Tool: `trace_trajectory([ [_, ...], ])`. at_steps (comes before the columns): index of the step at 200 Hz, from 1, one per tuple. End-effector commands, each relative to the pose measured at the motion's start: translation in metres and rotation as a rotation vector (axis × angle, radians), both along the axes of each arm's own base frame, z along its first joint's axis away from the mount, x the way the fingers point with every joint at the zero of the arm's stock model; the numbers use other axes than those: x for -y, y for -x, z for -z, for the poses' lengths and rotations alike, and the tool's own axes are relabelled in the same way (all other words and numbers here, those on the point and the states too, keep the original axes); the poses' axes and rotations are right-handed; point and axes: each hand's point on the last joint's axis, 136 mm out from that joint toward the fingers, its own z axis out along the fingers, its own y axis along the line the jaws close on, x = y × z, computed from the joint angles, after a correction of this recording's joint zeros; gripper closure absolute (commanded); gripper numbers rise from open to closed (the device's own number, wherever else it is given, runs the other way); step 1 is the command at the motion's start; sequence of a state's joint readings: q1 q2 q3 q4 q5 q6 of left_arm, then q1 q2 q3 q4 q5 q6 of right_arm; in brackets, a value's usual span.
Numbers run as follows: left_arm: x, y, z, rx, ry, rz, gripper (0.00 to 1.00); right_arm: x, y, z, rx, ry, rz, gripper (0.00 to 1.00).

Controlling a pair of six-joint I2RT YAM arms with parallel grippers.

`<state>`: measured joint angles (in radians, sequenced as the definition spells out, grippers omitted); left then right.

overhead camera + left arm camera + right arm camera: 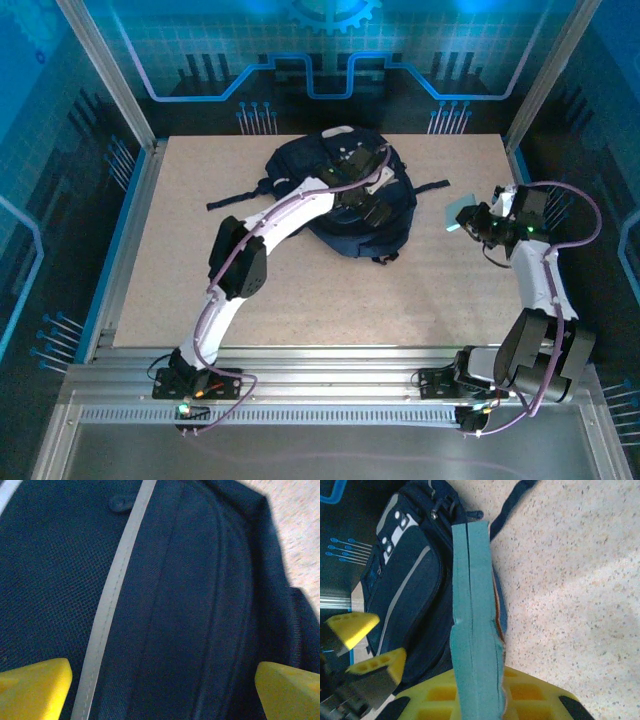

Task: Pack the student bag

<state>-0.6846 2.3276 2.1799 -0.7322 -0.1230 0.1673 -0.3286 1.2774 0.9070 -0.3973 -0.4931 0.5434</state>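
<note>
**A:** Blue-lit booth with circuit-pattern walls (60, 80), and the table (300, 300) is a pale, speckled, matt board. Where's the student bag?

**B:** The student bag (300, 170) lies at the far middle of the table. It's a slumped navy mound of coarse woven fabric, with dark straps (235, 197) trailing out from its sides.

**A:** And the grippers?

**B:** The left gripper (160, 692) hovers just above the bag's front, close to the cloth. Its yellow fingers (32, 687) are spread wide with nothing between them. The right gripper (475, 700) sits well off the bag's right side, pinching a teal book (472, 605) that is thin, flat and stiff, seen edge-on.

**A:** Which step is this, then?

**B:** Getting the bag open, I'd judge. I can't make out an open mouth anywhere, and the book looks ready to go in.

**A:** What does the next move call for?

**B:** Probably finding the zip pulls (437, 512) at the bag's top end. They're small and metallic, so hard to pinch, and the soft cloth will likely bunch as they're drawn. Nearer the left fingers is a flat grey stripe (112, 610), stitched down, with rounded piping beside it.
</note>
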Motion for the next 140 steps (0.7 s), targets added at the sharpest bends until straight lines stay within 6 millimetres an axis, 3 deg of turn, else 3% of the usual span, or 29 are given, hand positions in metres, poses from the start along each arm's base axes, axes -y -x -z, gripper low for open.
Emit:
trace_trajectory([
  [1, -0.012, -0.003, 0.018, -0.003, -0.117, 0.019, 0.07, -0.006, 0.007, -0.002, 0.012, -0.03, -0.027, 0.95],
  [13, -0.013, -0.004, 0.023, -0.001, -0.135, 0.025, 0.09, -0.008, 0.005, -0.006, 0.026, -0.045, -0.026, 0.95],
  [26, -0.015, -0.008, 0.029, 0.013, -0.162, 0.027, 0.11, -0.012, 0.009, 0.005, 0.009, -0.067, -0.025, 0.95],
  [37, -0.016, -0.01, 0.032, 0.02, -0.179, 0.028, 0.18, -0.016, 0.008, 0.007, 0.013, -0.063, -0.029, 0.95],
  [56, -0.012, -0.009, 0.026, 0.006, -0.149, 0.024, 0.47, -0.032, 0.003, 0.009, 0.027, -0.052, -0.061, 0.99],
  [76, -0.002, -0.003, 0.005, -0.018, -0.069, 0.028, 0.78, -0.058, -0.007, 0.008, 0.054, -0.06, -0.122, 1.0],
  [96, 0.006, 0.0, -0.02, -0.014, 0.007, 0.028, 1.0, -0.08, -0.02, 0.004, 0.073, -0.082, -0.163, 1.0],
  [140, 0.012, -0.005, -0.071, -0.052, 0.232, -0.042, 1.0, -0.12, -0.046, 0.0, 0.098, -0.173, -0.206, 0.99],
])
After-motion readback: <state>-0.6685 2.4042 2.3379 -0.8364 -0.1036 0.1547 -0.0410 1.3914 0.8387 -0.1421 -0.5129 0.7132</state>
